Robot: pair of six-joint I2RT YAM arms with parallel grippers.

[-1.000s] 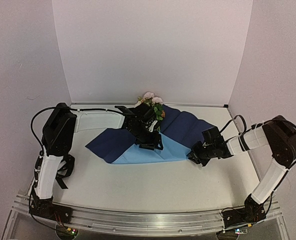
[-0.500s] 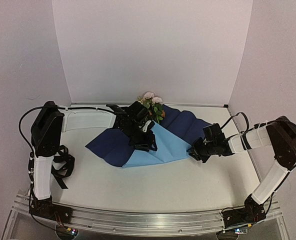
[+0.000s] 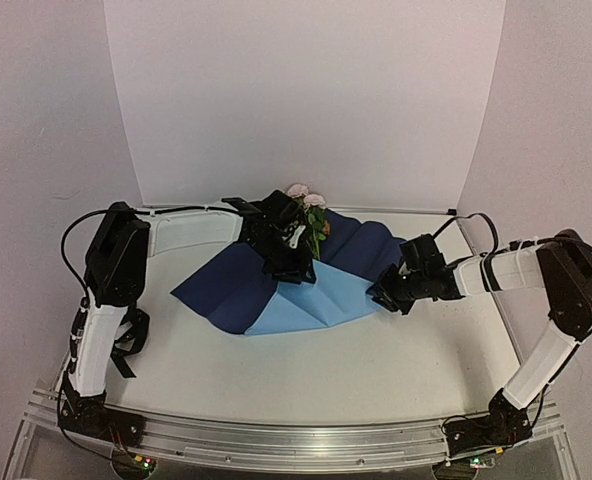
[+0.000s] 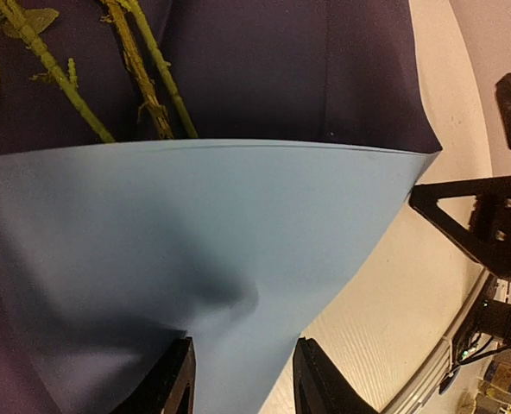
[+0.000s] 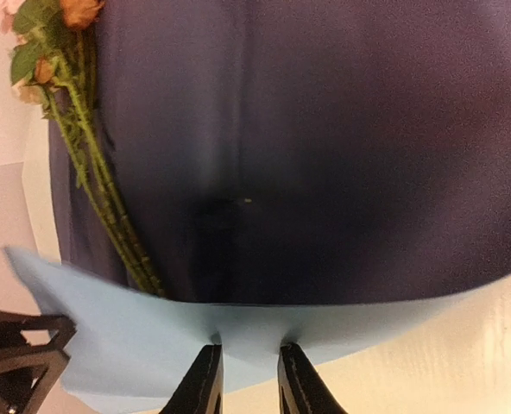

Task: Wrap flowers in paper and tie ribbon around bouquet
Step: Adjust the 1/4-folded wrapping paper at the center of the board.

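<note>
Blue flap of paper folded over rose stems, a pincer at each end of the fold.

Navy side up, the paper lies mid-counter. The flowers lie on it, heads at the far edge, and the stems run toward the arms and under the light blue flap. The left pincer sits right over the stems. The right pincer is at the flap's right corner, farther from them. Each pincer is against the blue flap, but it is unclear whether either is clenched. Rolling across the stems looks like the next move.
</note>
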